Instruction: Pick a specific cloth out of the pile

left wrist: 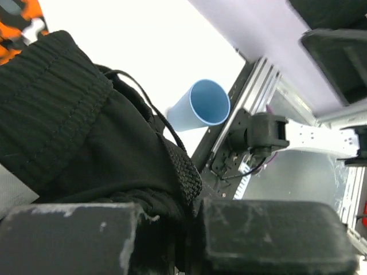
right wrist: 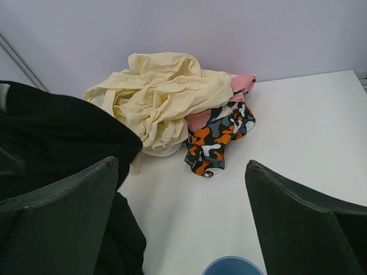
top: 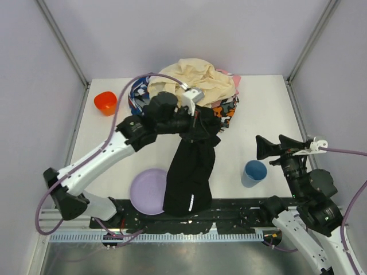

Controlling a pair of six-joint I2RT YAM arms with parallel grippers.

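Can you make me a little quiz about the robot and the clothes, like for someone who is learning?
1. True or false: the left gripper is shut on the black cloth.
2. Which thing stands nearest the open right gripper? A) blue cup B) orange bowl C) purple plate
3. Fill in: the biggest cloth on top of the pile is ____ in colour.
Key: 1 true; 2 A; 3 cream.
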